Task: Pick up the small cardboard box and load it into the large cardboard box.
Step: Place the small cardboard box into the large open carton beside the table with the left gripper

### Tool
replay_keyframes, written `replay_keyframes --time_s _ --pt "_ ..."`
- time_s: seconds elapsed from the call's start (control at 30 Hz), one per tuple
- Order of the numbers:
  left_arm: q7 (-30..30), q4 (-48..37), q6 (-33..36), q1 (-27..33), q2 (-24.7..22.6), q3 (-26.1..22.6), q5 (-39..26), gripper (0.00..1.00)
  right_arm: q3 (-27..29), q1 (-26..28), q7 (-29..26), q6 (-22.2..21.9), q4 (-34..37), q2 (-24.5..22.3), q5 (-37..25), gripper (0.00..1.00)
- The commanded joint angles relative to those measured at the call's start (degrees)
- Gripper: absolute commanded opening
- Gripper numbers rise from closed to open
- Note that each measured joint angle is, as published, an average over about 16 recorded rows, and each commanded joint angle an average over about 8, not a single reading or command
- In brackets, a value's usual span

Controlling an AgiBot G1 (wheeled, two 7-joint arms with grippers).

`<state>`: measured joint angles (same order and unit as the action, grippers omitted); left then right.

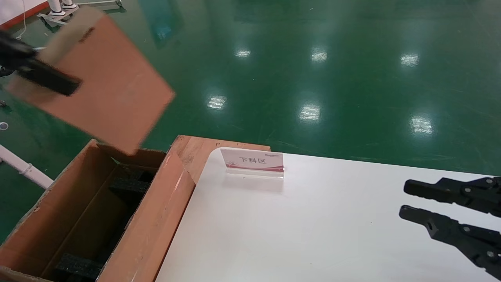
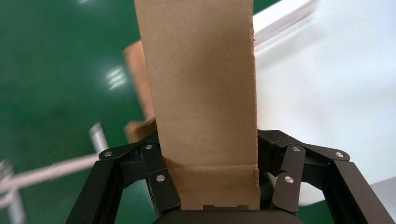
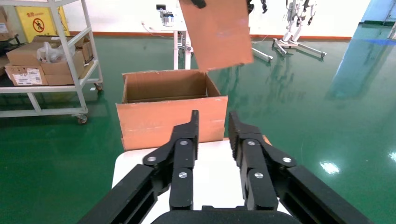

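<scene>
My left gripper [image 1: 66, 84] is shut on the small cardboard box [image 1: 105, 82] and holds it tilted in the air, its low corner just above the far end of the large cardboard box [image 1: 164, 203]. In the left wrist view the small box's tan narrow side [image 2: 201, 93] is clamped between the fingers of that gripper [image 2: 210, 137]. The large box stands open left of the table, with black foam blocks [image 1: 129, 186] inside. My right gripper [image 1: 405, 199] is open and empty over the table's right side. In its wrist view it [image 3: 212, 121] faces the large box [image 3: 170, 119] with the small box [image 3: 217, 32] above.
A white table [image 1: 332, 235] carries a small sign stand [image 1: 253, 161] near its far edge. A wooden board [image 1: 203, 147] shows at the table's far left corner. A white tube [image 1: 23, 168] runs left of the box. A shelf cart with cartons [image 3: 46, 60] stands beyond.
</scene>
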<state>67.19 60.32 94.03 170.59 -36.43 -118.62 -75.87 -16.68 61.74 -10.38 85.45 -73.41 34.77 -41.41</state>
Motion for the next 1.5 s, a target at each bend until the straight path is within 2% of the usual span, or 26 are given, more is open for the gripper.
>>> replay_keyframes --time_s 0.03,0.33,0.57,0.73,1.0,1.23,1.5 --pt "-1.5 -1.1 1.0 1.4 0.2 -1.5 -1.8 0.00 0.0 0.0 0.0 0.0 0.0 0.0 0.0 1.00" --pt "-4.1 -4.3 1.2 1.2 0.8 -16.0 0.4 0.00 0.0 0.0 0.0 0.0 0.0 0.0 0.0 1.00" --pt "-6.9 -7.5 1.2 0.4 1.6 -28.9 10.1 0.00 -0.1 0.0 0.0 0.0 0.0 0.0 0.0 1.00" --pt "-10.6 -11.3 0.7 0.4 1.4 -34.8 16.7 0.00 -0.1 0.0 0.0 0.0 0.0 0.0 0.1 1.00" --pt "-15.6 -16.9 -1.6 -2.3 1.0 -38.5 21.7 0.00 -0.1 0.0 0.1 0.0 0.0 0.0 0.1 1.00" --pt "-17.9 -21.4 -4.3 -6.4 1.2 -37.9 25.0 0.00 -0.1 0.0 0.1 -0.1 0.0 -0.1 0.1 1.00" --pt "-18.1 -23.0 -6.7 -10.9 2.3 -37.2 26.8 0.00 -0.2 0.0 0.1 -0.1 0.0 -0.1 0.1 1.00"
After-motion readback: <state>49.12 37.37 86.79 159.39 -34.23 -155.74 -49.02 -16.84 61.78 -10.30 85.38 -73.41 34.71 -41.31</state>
